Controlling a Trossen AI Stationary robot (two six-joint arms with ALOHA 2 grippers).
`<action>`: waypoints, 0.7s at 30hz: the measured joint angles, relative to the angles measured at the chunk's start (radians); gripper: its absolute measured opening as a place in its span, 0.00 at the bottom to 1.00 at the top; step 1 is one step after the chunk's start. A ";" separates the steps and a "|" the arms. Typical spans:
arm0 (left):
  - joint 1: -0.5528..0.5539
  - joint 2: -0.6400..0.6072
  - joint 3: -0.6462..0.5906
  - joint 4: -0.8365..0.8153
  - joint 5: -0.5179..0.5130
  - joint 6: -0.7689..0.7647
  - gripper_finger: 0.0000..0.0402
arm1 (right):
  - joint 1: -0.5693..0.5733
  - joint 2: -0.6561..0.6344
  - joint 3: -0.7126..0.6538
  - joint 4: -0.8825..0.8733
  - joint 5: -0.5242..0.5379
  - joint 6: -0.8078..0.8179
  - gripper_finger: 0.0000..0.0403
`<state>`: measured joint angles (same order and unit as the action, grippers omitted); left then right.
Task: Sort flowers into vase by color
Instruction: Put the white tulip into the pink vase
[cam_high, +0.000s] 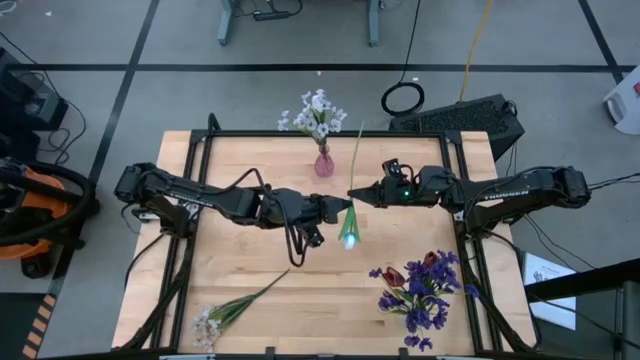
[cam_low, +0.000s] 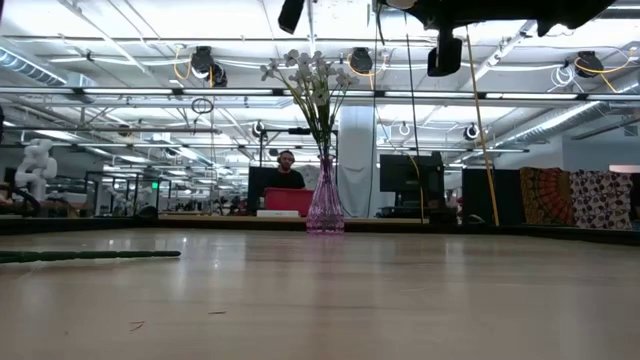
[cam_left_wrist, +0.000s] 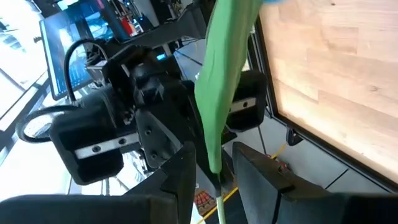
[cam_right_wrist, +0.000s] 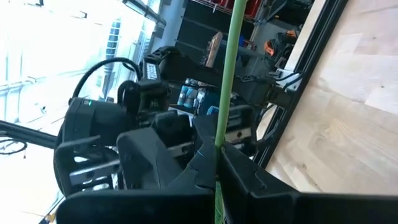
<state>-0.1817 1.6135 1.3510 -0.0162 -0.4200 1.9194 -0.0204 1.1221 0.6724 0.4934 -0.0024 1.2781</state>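
A blue-blossomed flower (cam_high: 349, 236) with a long green stem (cam_high: 356, 160) hangs in the air over the table's middle, blossom toward the near edge. My right gripper (cam_high: 353, 195) comes in from the right and is shut on the stem. My left gripper (cam_high: 338, 208) comes in from the left and is open. Its fingers (cam_left_wrist: 186, 180) stand on either side of the stem (cam_left_wrist: 219, 202), just on the far side of a broad green leaf (cam_left_wrist: 217, 93). The pink vase (cam_high: 323, 162) with white flowers (cam_high: 317, 110) stands near the far edge; the low view also shows the vase (cam_low: 325, 210). My right gripper pinches the flower's stem (cam_right_wrist: 221, 134) between its two fingers (cam_right_wrist: 255, 177), about midway along it. The fingers come level from the table's right and lie across the stem. The flower is lifted clear of the table.
A heap of purple and dark red flowers (cam_high: 420, 285) lies at the near right. A spray of tiny white blossoms (cam_high: 212, 322) lies at the near left, and its stem (cam_low: 90, 256) shows in the low view. A black frame (cam_high: 200, 150) runs around the table. A person sits beyond the far edge (cam_low: 287, 172).
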 joint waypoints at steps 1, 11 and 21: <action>0.001 0.000 0.000 0.000 0.002 0.000 0.28 | 0.000 0.000 0.000 0.000 0.000 0.001 0.00; 0.010 0.050 -0.001 0.055 0.014 0.006 0.28 | 0.000 0.008 0.000 0.002 0.004 0.011 0.00; 0.025 0.050 -0.001 0.070 -0.025 -0.002 0.28 | 0.000 0.009 0.000 0.004 0.003 0.011 0.00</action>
<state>-0.1568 1.6630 1.3499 0.0537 -0.4448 1.9179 -0.0204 1.1309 0.6724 0.4975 0.0006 1.2887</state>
